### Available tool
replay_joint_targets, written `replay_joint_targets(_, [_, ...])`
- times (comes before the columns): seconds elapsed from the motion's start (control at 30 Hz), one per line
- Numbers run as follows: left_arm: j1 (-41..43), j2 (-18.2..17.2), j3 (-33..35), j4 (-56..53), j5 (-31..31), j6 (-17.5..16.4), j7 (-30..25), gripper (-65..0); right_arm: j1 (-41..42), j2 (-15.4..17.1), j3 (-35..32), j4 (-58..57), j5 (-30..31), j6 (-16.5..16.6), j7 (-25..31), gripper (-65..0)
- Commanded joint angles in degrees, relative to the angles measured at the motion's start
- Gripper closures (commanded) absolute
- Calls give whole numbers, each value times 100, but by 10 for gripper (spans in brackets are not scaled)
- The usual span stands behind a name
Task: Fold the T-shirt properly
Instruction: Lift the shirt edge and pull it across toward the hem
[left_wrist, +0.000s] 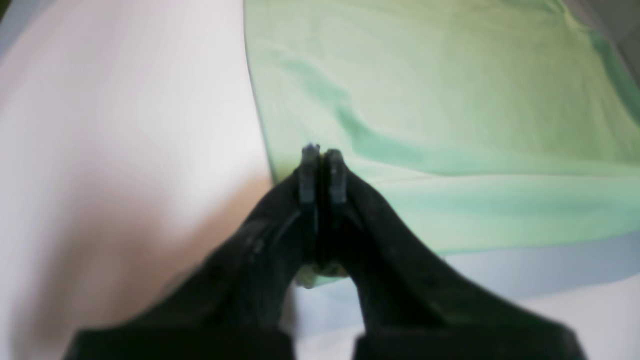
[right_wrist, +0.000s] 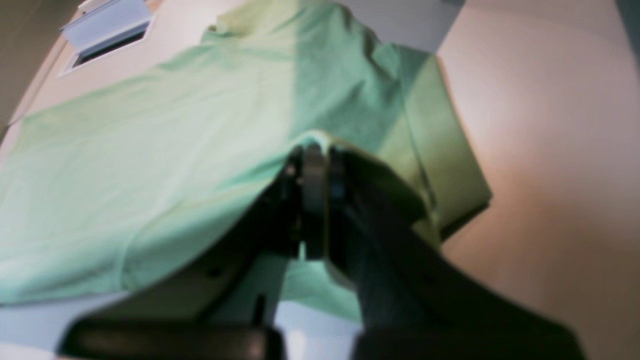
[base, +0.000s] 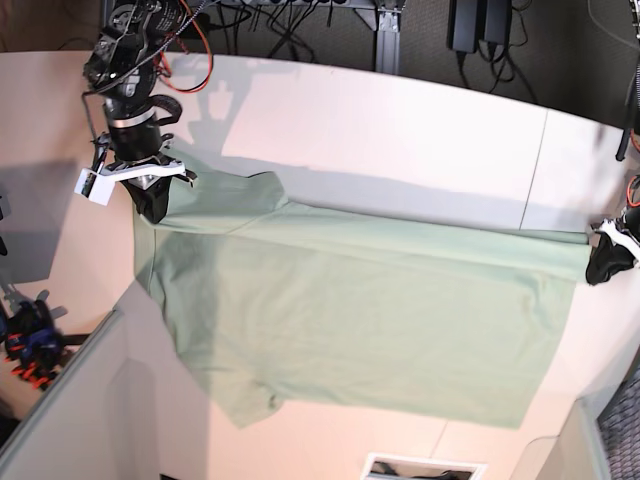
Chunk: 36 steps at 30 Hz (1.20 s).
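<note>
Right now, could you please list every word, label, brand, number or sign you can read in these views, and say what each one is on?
None: no readable text shows in any view.
Pale sage-green soft fabric T-shirt: plain, no print or tag visible.
White tag-like piece on the right arm's wrist: too small to tell if it carries writing.
Pale tabletop: unmarked.

Base view sits high, looking steeply down on the whole table (base: 400, 120), both arms at its side edges. Left wrist camera rides just behind the left gripper (left_wrist: 322, 155), close in, facing along its fingers over the T-shirt (left_wrist: 450, 100). Right wrist camera does likewise behind the right gripper (right_wrist: 315, 155), cloth filling the frame. All three share that T-shirt (base: 370, 320) spread between the arms.
</note>
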Motion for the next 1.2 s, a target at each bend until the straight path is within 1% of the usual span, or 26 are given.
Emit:
replay_joint_targets(0.0, [-273, -129, -48, -87, -85, -7, -168, 0, 173, 133, -7, -2, 57, 9, 170, 0])
replay_joint_targets(0.2, [-1056, -127, 17, -909, -68, -11, -179, 0, 758, 468, -326, -501, 31, 11, 168, 0])
replay_joint_targets(0.37, [-1469, -151, 249, -1134, 240, -9, -479, 0, 1279, 590, -776, -789, -339, 9, 168, 0])
replay_joint_targets(0.43, [-1593, -175, 431, -1137, 319, -9, -542, 0, 1464, 595, -927, -881, -540, 9, 168, 0])
replay_joint_targets(0.53, [-1766, -192, 813, -1150, 649, -7, -802, 0, 1746, 592, -1134, -1145, -813, 9, 170, 0])
replay_joint_targets(0.6, [-1884, -190, 1104, -1231, 756, -4, -887, 0, 1917, 592, -1261, -1366, -957, 9, 168, 0])
replay_joint_targets(0.63, [-1919, -190, 1235, -1276, 815, 15, -942, 0, 1982, 592, -1320, -1475, -990, 7, 168, 0])
replay_joint_targets(0.67, [-1923, -190, 1344, -1307, 881, 105, -1034, 0, 2031, 590, -1373, -1572, -994, 7, 168, 0])
replay_joint_targets(0.7, [-1921, -190, 1436, -1333, 1001, 153, -1152, -16, 2059, 590, -1412, -1650, -994, 7, 170, 0])
replay_joint_targets(0.77, [-1921, -190, 1526, -1401, 1329, 166, -1388, -136, 2059, 570, -1427, -1725, -933, 7, 190, 0])
replay_joint_targets(0.8, [-1919, -190, 1526, -1427, 1445, 168, -1451, -204, 2055, 560, -1427, -1742, -918, 7, 210, -115])
replay_joint_targets(0.83, [-1921, -195, 1521, -1447, 1451, 238, -1458, -269, 2055, 557, -1427, -1751, -929, 7, 212, -251])
replay_joint_targets(0.87, [-1921, -195, 1515, -1447, 1432, 348, -1447, -318, 2055, 557, -1427, -1753, -927, 4, 212, -370])
replay_joint_targets(0.9, [-1921, -212, 1515, -1447, 1360, 446, -1333, -344, 2057, 557, -1427, -1751, -927, 4, 212, -450])
replay_joint_targets(0.97, [-1923, -273, 1429, -1429, 946, 533, -872, -348, 2055, 557, -1419, -1716, -922, 4, 149, -447])
replay_joint_targets(1.0, [-1921, -291, 1300, -1421, 678, 492, -632, -348, 2055, 557, -1370, -1670, -922, 2, -59, -447])
replay_joint_targets(1.07, [-1904, -302, 835, -1419, 37, 63, -7, -348, 2052, 555, -1176, -1488, -852, 0, -603, -447])
replay_joint_targets(1.13, [-1825, -297, 258, -1419, -776, -372, 671, -348, 2035, 555, -798, -1274, -737, 0, -1067, -447])
replay_joint_targets(1.17, [-1759, -299, 26, -1419, -1110, -388, 953, -348, 2011, 546, -549, -1189, -651, 2, -1200, -447])
